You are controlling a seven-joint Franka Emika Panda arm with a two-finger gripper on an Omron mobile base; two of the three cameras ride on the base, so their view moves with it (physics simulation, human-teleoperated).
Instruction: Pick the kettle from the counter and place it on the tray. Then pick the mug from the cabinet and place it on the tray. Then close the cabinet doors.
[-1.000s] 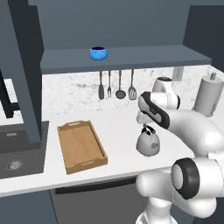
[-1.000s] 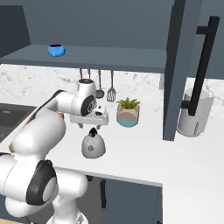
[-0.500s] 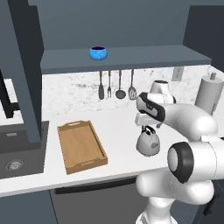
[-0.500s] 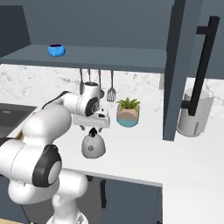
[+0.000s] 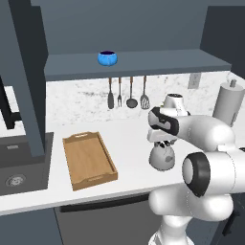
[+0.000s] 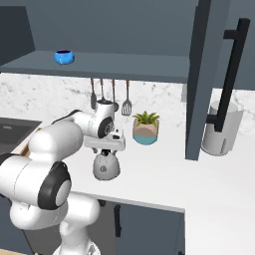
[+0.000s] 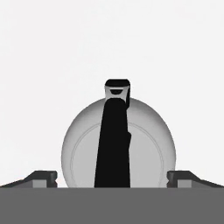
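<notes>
Gripper point(image 7: 112, 179) spread wide, directly above kettle point(image 5: 161, 157), fingertips point(image 7: 41, 178) flanking its black handle, not gripping. Kettle upright on counter point(image 5: 129, 139) near front edge, right of tray point(image 5: 89, 159). Mug point(image 5: 107, 58) on cabinet shelf point(image 5: 139, 63).

kettle point(image 5: 161, 158) on counter point(image 5: 129, 148) | tray point(image 5: 89, 160) to its left | mug point(image 5: 107, 58) in cabinet point(image 5: 143, 63) above

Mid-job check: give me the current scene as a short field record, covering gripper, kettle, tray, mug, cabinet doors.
gripper: open, directly above the kettle, jaws either side of its handle, nothing held
kettle: upright on the counter, right of the tray
tray: on the counter, nothing on it
mug: on the cabinet shelf
cabinet doors: open
</notes>
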